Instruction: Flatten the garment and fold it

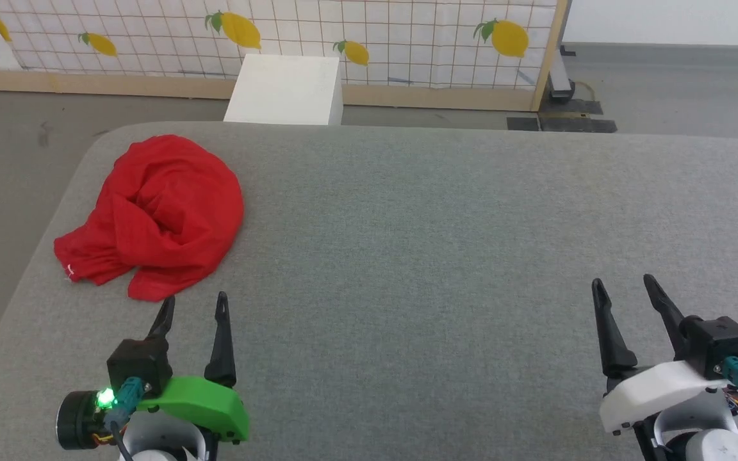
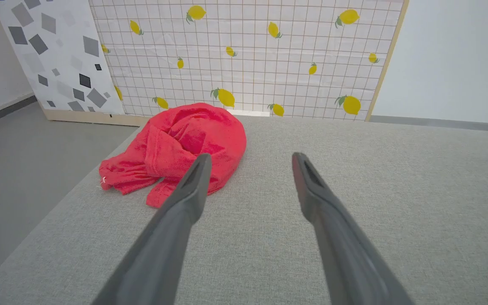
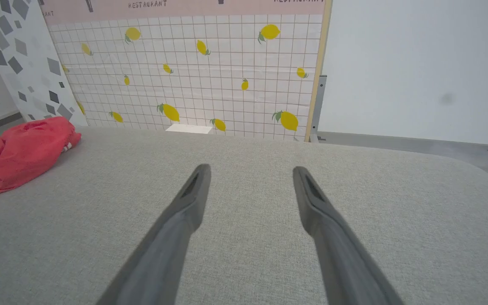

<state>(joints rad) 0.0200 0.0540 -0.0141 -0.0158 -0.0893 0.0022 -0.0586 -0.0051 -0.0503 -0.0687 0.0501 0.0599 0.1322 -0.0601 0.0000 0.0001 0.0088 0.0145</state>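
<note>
You see the garment (image 1: 157, 214) lying as a crumpled red heap in the upper left of the head view. It rests on the grey surface (image 1: 439, 224), close to the left edge and the far left corner. A small white fleck shows at the heap's lower-left hem.

The left end effector (image 1: 195, 298) sits at the lower left of that frame, directly below the heap. Its two dark fingers point up the frame and stand wide apart, gripping nothing. Its left fingertip comes just beside the garment's nearest fold in the frame, but it is held well above the cloth and does not touch it. The other fingertip lies over bare surface, to the right of the heap. In the left wrist view the garment (image 2: 184, 144) sits left of centre. The left-hand finger overlaps its near edge in the frame, while the right-hand finger points at bare surface.

The right end effector (image 1: 623, 280) sits at the lower right of the head view, well apart from the garment, with a broad stretch of bare surface between them. Its fingers are spread wide too and hold nothing. In the right wrist view the garment (image 3: 19, 148) lies at the far left edge of the frame, well off to the side of the fingers.

Beyond the surface's far edge, at the upper centre of the head view, a white box (image 1: 286, 89) stands before a lemon-print panel (image 1: 375, 32).
</note>
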